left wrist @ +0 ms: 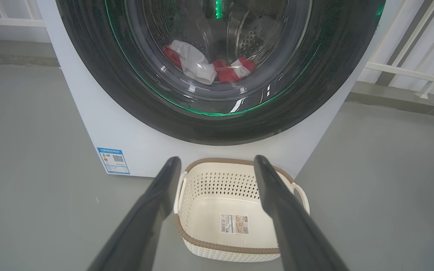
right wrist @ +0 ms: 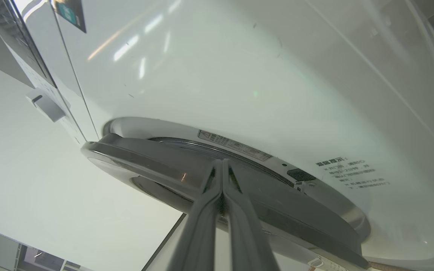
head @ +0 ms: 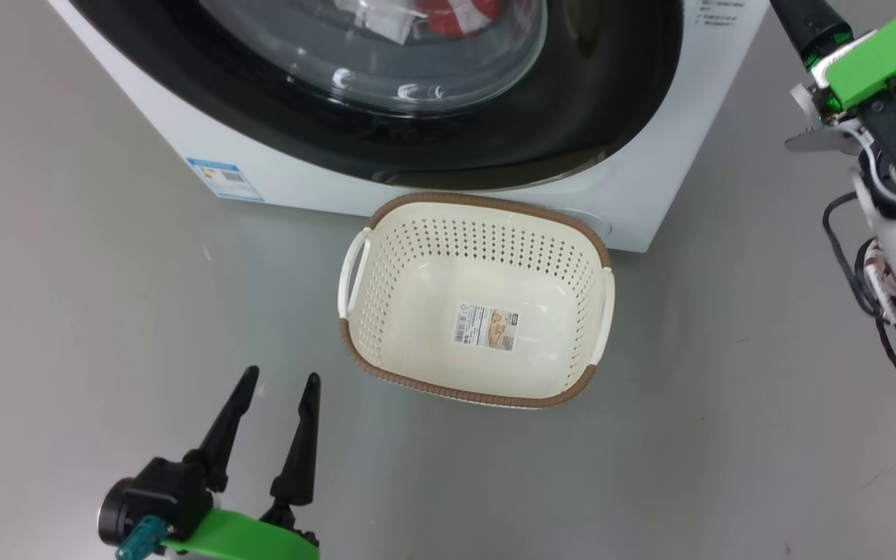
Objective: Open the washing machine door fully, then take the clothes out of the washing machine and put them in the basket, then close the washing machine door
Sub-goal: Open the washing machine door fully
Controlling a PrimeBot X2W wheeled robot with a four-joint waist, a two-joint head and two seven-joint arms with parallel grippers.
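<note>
The washing machine door (left wrist: pixel 232 130) showed a glossy black rim around clear, reflective glass, set in the smooth, shiny white casing of the washing machine (left wrist: pixel 145 150). Behind the glass, the clothes (left wrist: pixel 202 67) were soft red and white cloth against the perforated steel drum (left wrist: pixel 252 43). The basket (head: pixel 386 311) was matt cream plastic, holed, with a brown woven-look rim and a paper sticker (head: pixel 485 327). The floor (head: pixel 90 311) was smooth grey with a dull sheen. The left gripper (head: pixel 281 376) had dark, smooth fingers.
</note>
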